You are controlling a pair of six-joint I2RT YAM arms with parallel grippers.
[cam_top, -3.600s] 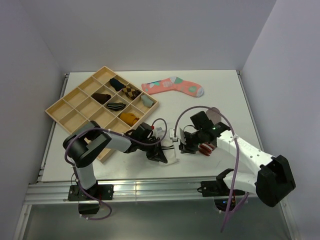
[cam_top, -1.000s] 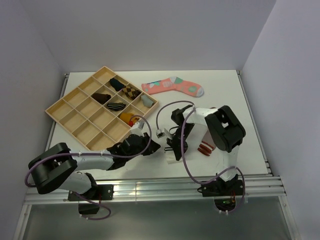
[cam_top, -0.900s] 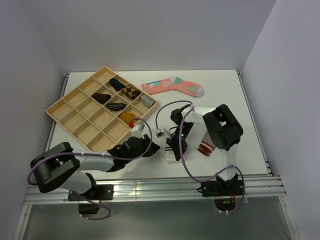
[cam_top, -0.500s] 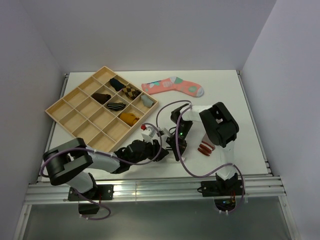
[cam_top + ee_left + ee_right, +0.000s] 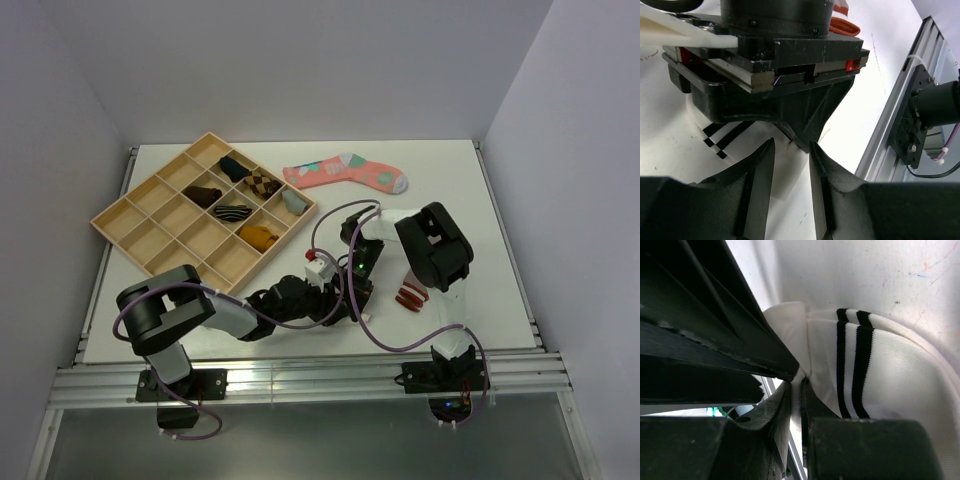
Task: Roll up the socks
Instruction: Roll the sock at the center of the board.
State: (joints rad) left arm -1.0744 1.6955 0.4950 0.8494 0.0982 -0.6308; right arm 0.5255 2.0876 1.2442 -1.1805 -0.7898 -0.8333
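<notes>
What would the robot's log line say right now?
right gripper: shut on white sock | left gripper: open, just in front of it | brown sock: apart, untouched

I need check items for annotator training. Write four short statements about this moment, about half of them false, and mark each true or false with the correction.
1. The right hand is pinched shut on the white sock. True.
2. The coral-pink sock sits in the wooden tray. False: it lies flat on the table, beyond the tray.
3. The left hand is open, its fingers apart. True.
4. The left hand holds the brown sock with the red stripes. False: that sock lies on the table to the right of both hands, in neither one.
</notes>
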